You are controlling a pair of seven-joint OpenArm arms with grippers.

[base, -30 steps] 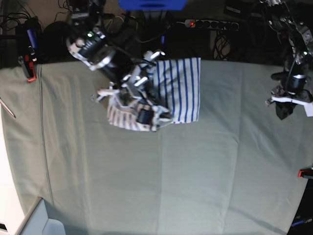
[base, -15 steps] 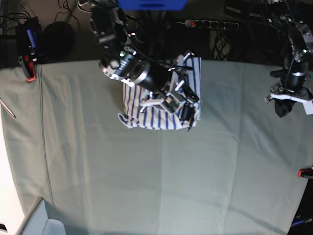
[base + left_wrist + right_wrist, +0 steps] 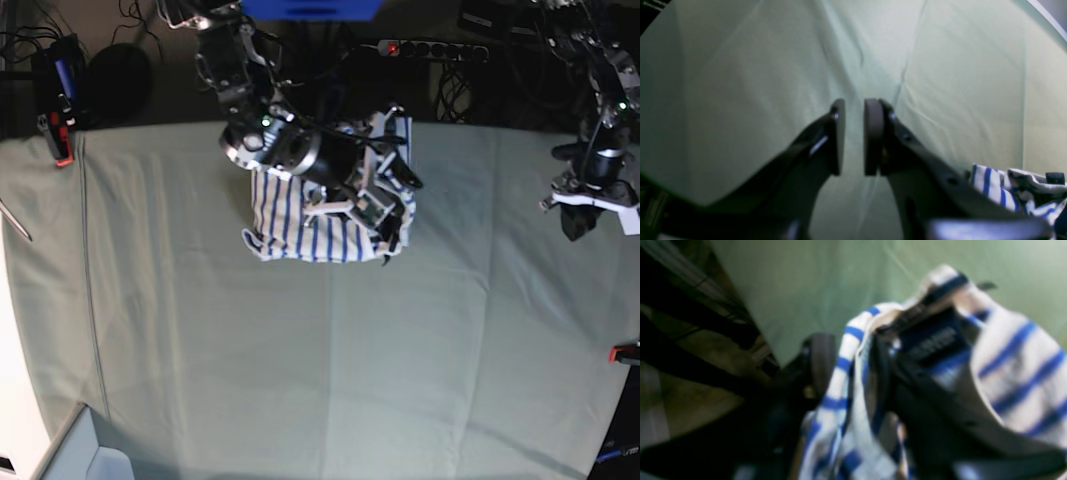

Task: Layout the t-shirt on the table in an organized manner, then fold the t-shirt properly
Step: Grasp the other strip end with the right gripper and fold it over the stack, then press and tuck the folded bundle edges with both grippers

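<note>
The t-shirt [image 3: 290,215], white with thin blue stripes, lies bunched and partly folded near the back edge of the table [image 3: 350,350]. My right gripper [image 3: 385,205] hovers over its right side. In the right wrist view the right gripper [image 3: 850,343] has its jaws apart, with a striped hem of the t-shirt [image 3: 1017,350] hanging loosely between them and the dark blue tag [image 3: 933,340] lying on the cloth just beyond one finger. My left gripper [image 3: 580,225] hangs at the table's right edge, far from the shirt. Only a narrow gap parts the pads of the left gripper [image 3: 855,106], with nothing in it.
Red clamps sit at the table's left edge [image 3: 62,150] and right edge [image 3: 625,352]. A power strip [image 3: 430,48] and cables lie behind the back edge. A pale box corner [image 3: 85,455] shows at the front left. The cloth cover has creases.
My right arm swung from left to right across the t-shirt, carrying cloth over it, and its jaws have now parted. The left arm has stayed put.
</note>
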